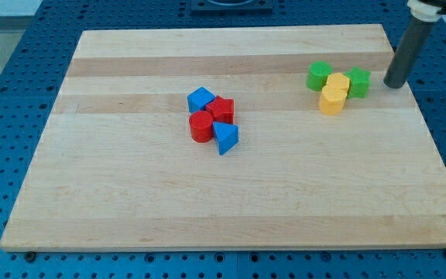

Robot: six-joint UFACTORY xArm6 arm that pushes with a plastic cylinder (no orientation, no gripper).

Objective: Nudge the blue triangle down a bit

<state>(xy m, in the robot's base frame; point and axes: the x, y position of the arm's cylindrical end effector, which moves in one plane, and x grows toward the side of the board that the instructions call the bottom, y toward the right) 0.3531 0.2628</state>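
Your rod carries no jaws at all, so there is nothing to be apart or together; only my tip works here, resting at the right edge of the counter toward the view's top. It sits just beside the green star-like block, to that block's right. That block belongs to a cluster with a green rounded block, a yellow block and a yellow cylinder. The blue triangle lies well apart from my tip, far to the view's left and somewhat lower, near the counter's middle. It touches the red cylinder on its left and sits just below the red block; a blue cube-like block tops that group. The move likely turns on this: a downward nudge wants contact on the triangle's upper side, and the red block crowds that side. You would probably have to bring my tip in between them, or catch the triangle's upper right edge, or the reds may get dragged along.
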